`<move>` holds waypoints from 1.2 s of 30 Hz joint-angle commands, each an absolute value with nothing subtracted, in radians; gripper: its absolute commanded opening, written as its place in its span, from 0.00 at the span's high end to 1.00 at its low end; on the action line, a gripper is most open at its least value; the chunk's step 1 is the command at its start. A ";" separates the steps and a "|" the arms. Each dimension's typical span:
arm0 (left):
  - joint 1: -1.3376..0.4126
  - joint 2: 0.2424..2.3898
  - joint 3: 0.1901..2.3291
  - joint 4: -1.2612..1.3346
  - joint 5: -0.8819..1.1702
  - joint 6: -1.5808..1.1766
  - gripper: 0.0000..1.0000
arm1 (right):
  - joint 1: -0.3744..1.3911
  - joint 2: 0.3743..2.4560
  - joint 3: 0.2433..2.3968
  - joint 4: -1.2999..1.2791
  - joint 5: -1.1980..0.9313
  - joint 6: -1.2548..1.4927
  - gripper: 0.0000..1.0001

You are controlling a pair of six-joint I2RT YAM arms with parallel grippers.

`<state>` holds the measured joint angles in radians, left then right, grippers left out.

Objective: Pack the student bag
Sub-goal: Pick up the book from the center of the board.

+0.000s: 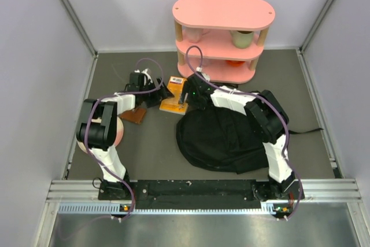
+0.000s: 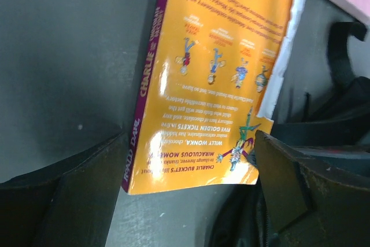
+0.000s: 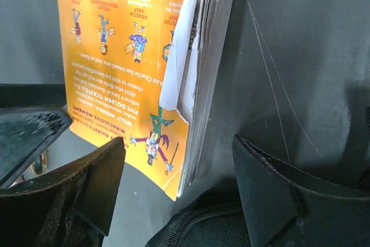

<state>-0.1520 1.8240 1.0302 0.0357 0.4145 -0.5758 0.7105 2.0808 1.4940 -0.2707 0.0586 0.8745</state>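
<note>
Closest to me is the silver metal rail along the near edge of the grey table. Just past it, right of centre, the big floppy black fabric student bag is slumped flat, with the right arm reaching over it.

At the bag's far-left edge lies the orange paperback book, back cover up. Its long axis runs from the bag away toward the pink shelf unit at the far edge. That's the bit everything hangs on, I reckon, because both pincers sit at that same near end of the book.

The left gripper is spread wide and straddles that end, spine by one finger, loose pages by the other. I can't tell if it's touching. The right gripper is open too, a bit narrower, over the page-edge corner and holding nothing.

From the book, the bag lies near-right, so the right arm's the nearer one. I can't see the bag's mouth, only a zipper in the right wrist view.
</note>
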 commanded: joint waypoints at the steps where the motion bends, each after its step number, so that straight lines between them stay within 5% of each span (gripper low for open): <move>1: -0.149 1.841 0.974 0.147 0.472 -0.601 0.05 | 0.704 2.118 1.535 -0.216 0.012 0.888 0.27; 11: -0.149 1.858 0.937 0.189 0.548 -0.617 0.08 | 0.706 2.109 1.457 -0.114 -0.052 0.913 0.52; 17: -0.149 1.818 0.882 0.235 0.571 -0.634 0.12 | 0.703 2.053 1.445 -0.068 -0.098 0.874 0.57; 24: -0.149 1.786 0.868 0.239 0.584 -0.644 0.14 | 0.704 2.045 1.440 -0.017 -0.158 0.888 0.84; 26: -0.149 1.781 0.865 0.241 0.591 -0.646 0.15 | 0.703 2.043 1.431 -0.008 -0.164 0.897 0.73; 30: -0.150 1.773 0.851 0.264 0.611 -0.661 0.15 | 0.703 2.026 1.390 0.075 -0.192 0.919 0.67; 36: -0.150 1.761 0.836 0.268 0.604 -0.669 0.16 | 0.706 2.010 1.378 0.120 -0.207 0.924 0.70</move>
